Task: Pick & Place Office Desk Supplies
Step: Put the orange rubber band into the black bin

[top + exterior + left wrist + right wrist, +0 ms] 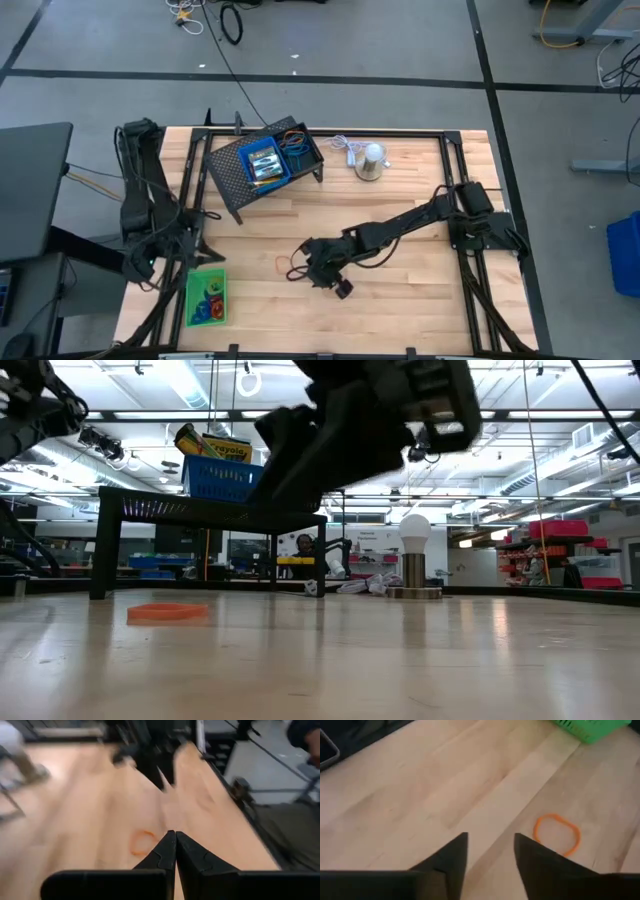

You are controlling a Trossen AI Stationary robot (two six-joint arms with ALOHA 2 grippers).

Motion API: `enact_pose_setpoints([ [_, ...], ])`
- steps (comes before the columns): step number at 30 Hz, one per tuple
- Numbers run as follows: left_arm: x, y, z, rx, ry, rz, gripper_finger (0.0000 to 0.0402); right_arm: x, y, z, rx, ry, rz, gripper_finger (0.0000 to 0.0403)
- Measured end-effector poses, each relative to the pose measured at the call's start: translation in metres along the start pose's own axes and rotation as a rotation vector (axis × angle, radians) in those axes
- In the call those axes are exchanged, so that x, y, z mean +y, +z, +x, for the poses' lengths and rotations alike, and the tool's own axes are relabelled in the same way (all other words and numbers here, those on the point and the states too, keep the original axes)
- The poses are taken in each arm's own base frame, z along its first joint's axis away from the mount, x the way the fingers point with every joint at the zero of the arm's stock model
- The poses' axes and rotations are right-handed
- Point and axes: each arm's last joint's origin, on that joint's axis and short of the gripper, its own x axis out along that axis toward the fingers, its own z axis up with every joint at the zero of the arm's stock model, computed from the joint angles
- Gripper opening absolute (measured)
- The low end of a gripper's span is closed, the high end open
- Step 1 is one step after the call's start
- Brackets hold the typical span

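1. Pale wooden worktop [400, 290], framed in black rails, on a grey workshop floor; shelving and ceiling lights beyond in the low view.
2. Large black mesh rack [232, 180] at the far edge, raised on legs, so serving as a shelf: carries a blue tray [266, 166] with crayon boxes [264, 160], already stowed by the look of it, plus a black-mesh tray [298, 148] of loops beside it.
3. Green tray [207, 297] at the near left corner, holding blue and red items; likely another drop-off spot.
4. Silver dome-shaped thing [371, 161] with white cord, well apart from the work.
5. Right claw [490, 851] low over mid-worktop, fingers parted to a narrow gap, empty; placed just beside the orange loop [557, 834], probably lining up a pick.
6. Left claw [175, 851] back near the left edge, pressed shut, holding nothing, on the move.
7. Orange loop flat on the wood, untouched, between green tray and right claw.
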Motion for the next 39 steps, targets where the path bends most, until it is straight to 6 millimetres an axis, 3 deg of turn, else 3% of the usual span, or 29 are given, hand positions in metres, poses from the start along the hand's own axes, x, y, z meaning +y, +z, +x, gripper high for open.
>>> enact_pose_setpoints([
  [4,-0.014,0.0,0.015,0.016,0.012,-0.02,0.0018,-0.005,0.006,0.0,-0.014,-0.024,-0.002,0.0204],
  [8,-0.027,0.005,0.049,-0.026,0.112,0.039,0.0018,-0.002,0.013,-0.001,-0.022,-0.113,-0.004,0.0204],
  [11,-0.033,0.007,0.076,-0.029,0.133,0.058,0.0015,0.013,0.023,0.002,-0.026,-0.169,-0.051,0.0161],
  [16,-0.032,0.0,0.123,-0.006,0.162,0.055,0.0005,0.04,0.042,-0.002,-0.074,-0.167,-0.161,0.0023],
  [19,-0.028,-0.006,0.146,0.027,0.13,0.022,0.0004,0.054,0.057,-0.013,-0.11,-0.209,-0.2,0.0014],
  [25,-0.016,-0.025,0.173,0.168,0.085,-0.013,0.0003,0.078,0.083,-0.055,-0.144,-0.317,-0.25,0.0007],
  [32,-0.008,-0.034,0.189,0.409,0.097,-0.037,0.0028,0.087,0.098,-0.127,-0.235,-0.249,-0.151,0.0007],
  [35,-0.005,-0.033,0.195,0.478,0.121,-0.012,0.0055,0.087,0.092,-0.151,-0.308,-0.217,-0.114,0.0023],
  [39,-0.002,-0.031,0.203,0.512,0.137,0.006,0.009,0.085,0.062,-0.174,-0.431,-0.236,-0.057,0.005],
])
